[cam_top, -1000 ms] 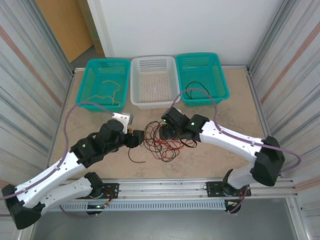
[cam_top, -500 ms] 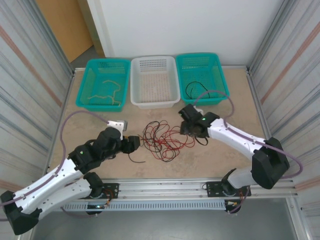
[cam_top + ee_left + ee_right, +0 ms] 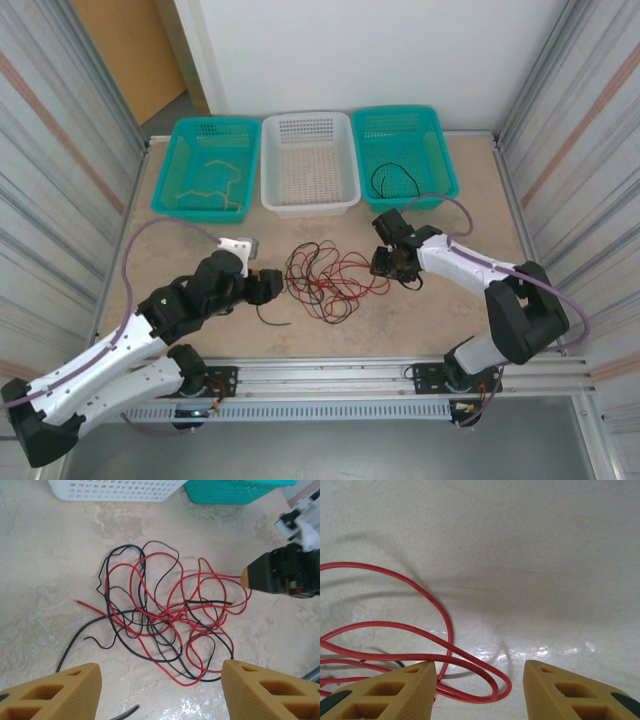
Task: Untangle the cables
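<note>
Beige tabletop point(image 3: 430, 322), red-and-black cables point(image 3: 325, 280) sprawled roughly left-to-right, left pincer point(image 3: 160, 667) spread, right pincer point(image 3: 479, 665) spread astride them

Loop of red cable point(image 3: 445, 625) beneath gripper point(image 3: 479, 672)

I can't read any words, numbers, labels or signs in here.
</note>
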Robot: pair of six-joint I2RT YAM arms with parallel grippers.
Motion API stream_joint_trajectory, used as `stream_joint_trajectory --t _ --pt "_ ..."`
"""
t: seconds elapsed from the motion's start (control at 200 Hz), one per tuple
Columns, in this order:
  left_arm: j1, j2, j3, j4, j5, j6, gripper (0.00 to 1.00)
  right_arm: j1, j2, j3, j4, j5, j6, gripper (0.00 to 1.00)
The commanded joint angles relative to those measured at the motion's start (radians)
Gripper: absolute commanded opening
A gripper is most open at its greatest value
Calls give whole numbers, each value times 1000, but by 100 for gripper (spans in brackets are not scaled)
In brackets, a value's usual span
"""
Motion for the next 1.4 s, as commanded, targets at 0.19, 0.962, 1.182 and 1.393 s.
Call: stream_joint_trajectory --t 0.19,0.962,1.182,1.393 --pt "12 -9 42 -3 6 33 66 49 3 33 11 -23 -39 12" --pt "24 198 347 217 232 441 95 472 -457 478 -34 180 -293 0" --pt "24 259 343 287 286 458 98 438 -475 551 -28 106 -323 0" --pt "24 262 283 404 437 383 84 424 -493 518 13 87 -293 0"
